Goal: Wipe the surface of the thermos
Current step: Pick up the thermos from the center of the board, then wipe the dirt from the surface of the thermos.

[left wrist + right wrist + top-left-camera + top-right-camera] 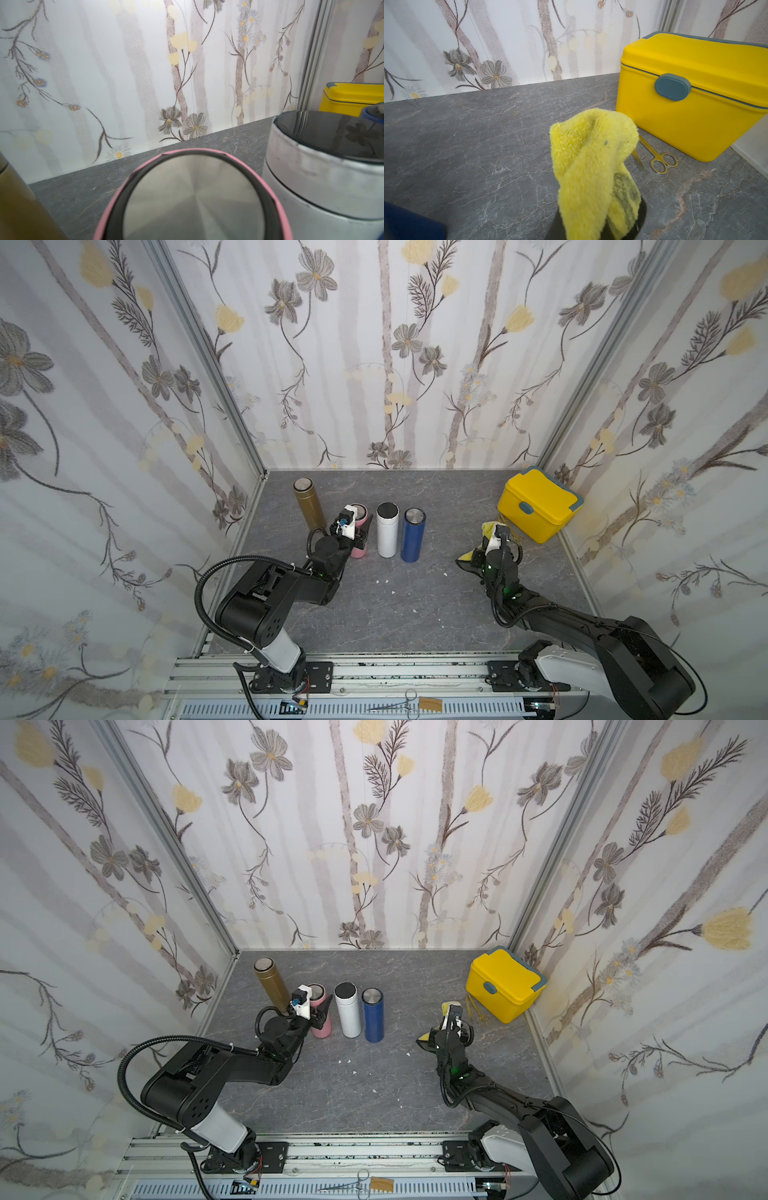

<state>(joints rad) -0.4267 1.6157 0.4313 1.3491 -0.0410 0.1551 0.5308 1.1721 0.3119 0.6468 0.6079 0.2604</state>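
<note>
Four thermoses stand in a row at the back left of the table. My left gripper is shut on the pink thermos, one black finger on each side of its body. In the left wrist view its steel lid fills the lower frame and hides the fingers. My right gripper hovers right of the row, near the yellow box, shut on a fluffy yellow cloth. The cloth sticks up past the fingers and touches no thermos.
A gold thermos stands left of the pink one; a white thermos and a blue thermos stand right of it. A yellow lidded box sits at the back right, with gold scissors beside it. White crumbs dot mid-table.
</note>
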